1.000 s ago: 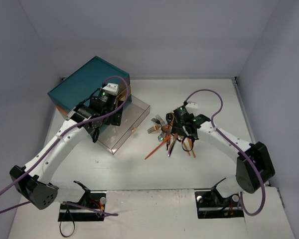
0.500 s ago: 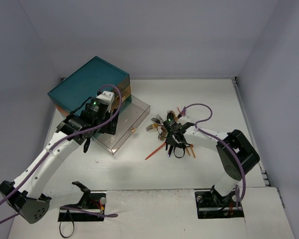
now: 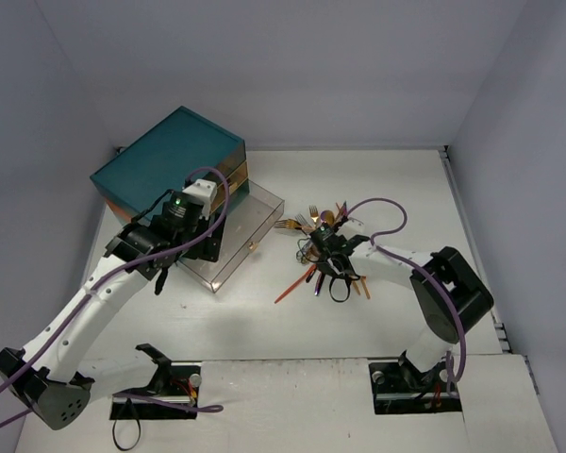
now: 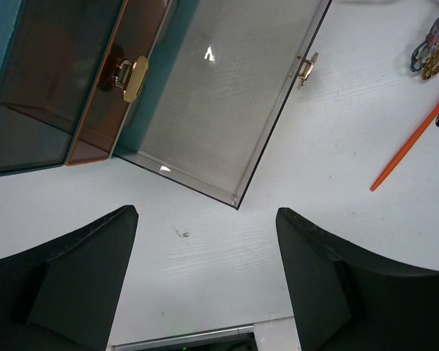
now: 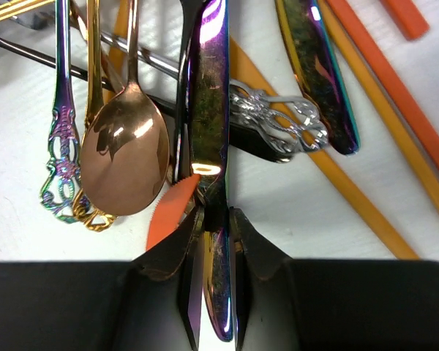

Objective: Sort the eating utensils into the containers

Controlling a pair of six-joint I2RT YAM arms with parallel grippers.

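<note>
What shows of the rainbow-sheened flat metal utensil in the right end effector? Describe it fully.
The rainbow-sheened flat metal utensil is a long, glossy strip tinted purple, green and gold, its top end out of frame. It lies atop the pile, crossing a silver ornate handle beside a copper spoon. The right end effector pinches its lower part.

We see a white table (image 3: 292,326), matte, with faint ribbed grain showing in the left wrist view. One small dark speck (image 4: 181,234) lies on it. Pale grey-lavender walls (image 3: 292,66) close it in on three sides. At the near edge there's a separate white board (image 3: 292,396), its seam scuffed dark.
</note>
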